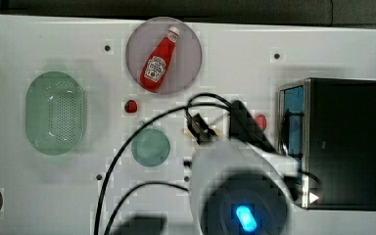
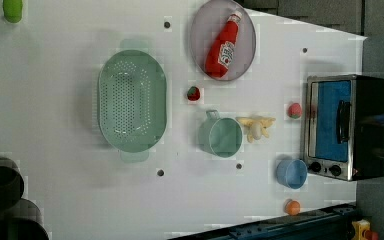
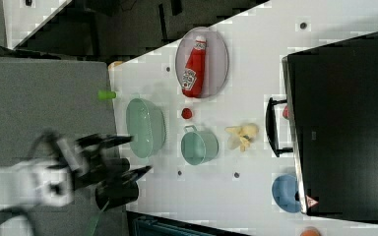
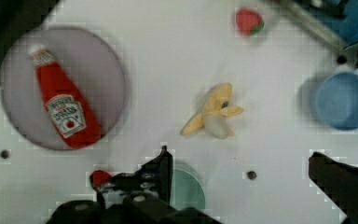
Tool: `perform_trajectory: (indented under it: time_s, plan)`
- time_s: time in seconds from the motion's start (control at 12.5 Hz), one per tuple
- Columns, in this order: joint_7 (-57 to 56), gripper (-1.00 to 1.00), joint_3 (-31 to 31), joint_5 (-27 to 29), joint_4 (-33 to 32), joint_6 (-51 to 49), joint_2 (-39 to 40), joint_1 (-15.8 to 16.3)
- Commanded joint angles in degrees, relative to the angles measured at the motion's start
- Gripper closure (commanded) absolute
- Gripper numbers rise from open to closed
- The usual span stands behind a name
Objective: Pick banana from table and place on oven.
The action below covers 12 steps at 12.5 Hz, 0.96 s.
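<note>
I see my claw (image 3: 130, 156) hanging wide open and empty above the white counter (image 2: 55, 100). The pale yellow, half-peeled toy banana (image 4: 212, 114) lies on the counter between the green mug (image 2: 221, 136) and the black-topped, silver-framed toaster oven (image 2: 347, 127).

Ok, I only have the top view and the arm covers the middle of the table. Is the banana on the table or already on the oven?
Observer: On the table. In the left view the banana lies between a green cup and the oven.
Operator: Is the gripper holding anything?
Observer: No. In the wrist view the gripper is open and the banana lies apart from it.
Operator: Anything else hidden under the arm?
Observer: A blue cup stands on the table beside the oven's knob end in the left view.
</note>
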Motion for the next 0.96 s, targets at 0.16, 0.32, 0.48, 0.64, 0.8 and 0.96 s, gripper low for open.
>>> perform_trajectory:
  time_s: [0.16, 0.32, 0.48, 0.64, 0.8, 0.96]
  plan:
    - [2.04, -1.00, -0.90, 0.86, -8.09, 10.96, 8.61, -0.04]
    - [2.00, -1.00, -1.18, 0.86, -10.30, 18.11, 13.64, -0.07]
    - [1.90, -1.00, -1.72, 0.86, -11.77, 24.52, 18.61, -0.08]
    - [1.89, -1.00, -2.26, 0.86, -12.50, 29.45, 23.48, -0.10]
    - [1.89, -1.00, -2.51, 0.86, -12.63, 34.25, 28.26, -0.11]
    - [1.89, -1.00, -2.52, 0.86, -12.78, 38.98, 32.75, -0.17]
